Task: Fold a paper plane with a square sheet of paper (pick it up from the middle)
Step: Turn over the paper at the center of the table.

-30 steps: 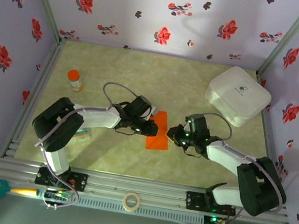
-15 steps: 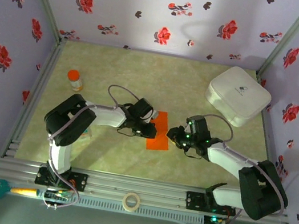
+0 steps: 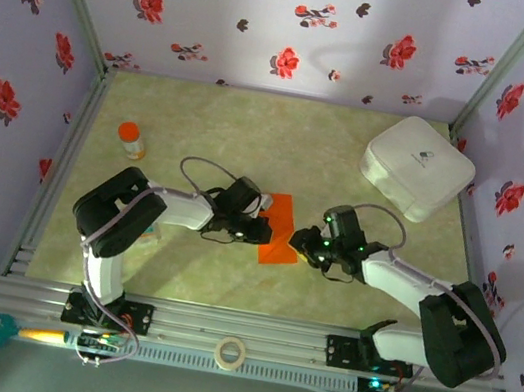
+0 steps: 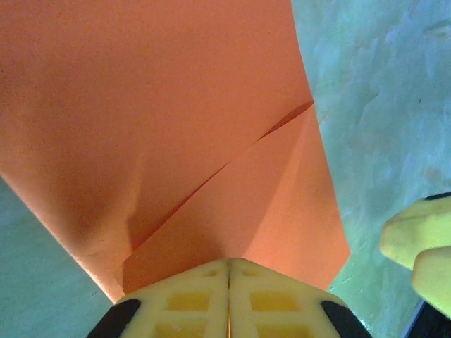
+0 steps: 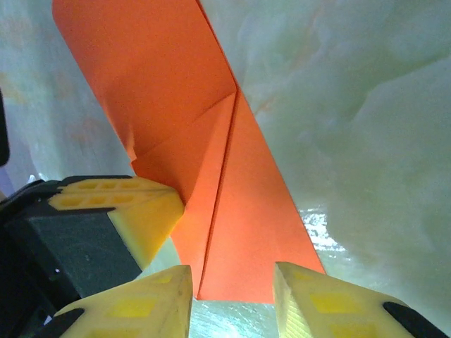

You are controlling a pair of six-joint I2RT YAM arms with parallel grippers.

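Square sheet of paper [image 3: 281, 232] clamped by left gripper [image 3: 257, 233], right gripper [image 3: 306, 247] released.
Top: lying partly folded mid-surface [image 3: 253, 134], between both grippers. Left wrist: pads [image 4: 190, 303] clenched on the paper's [image 4: 162, 120] near edge, diagonal crease just beyond; right gripper's yellow fingers [image 4: 412, 236] low at right. Right wrist: fingertips [image 5: 310, 296] apart, either side of the paper's [image 5: 211, 141] narrow end; left gripper's finger [image 5: 134, 211] touching its edge.

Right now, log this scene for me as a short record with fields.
paper: square sheet of paper, partly folded, diagonal creases showing
left pincer: shut on the sheet's edge
right pincer: open, fingers either side of the sheet's end
surface: table
other items: white case far right; orange-capped bottle left
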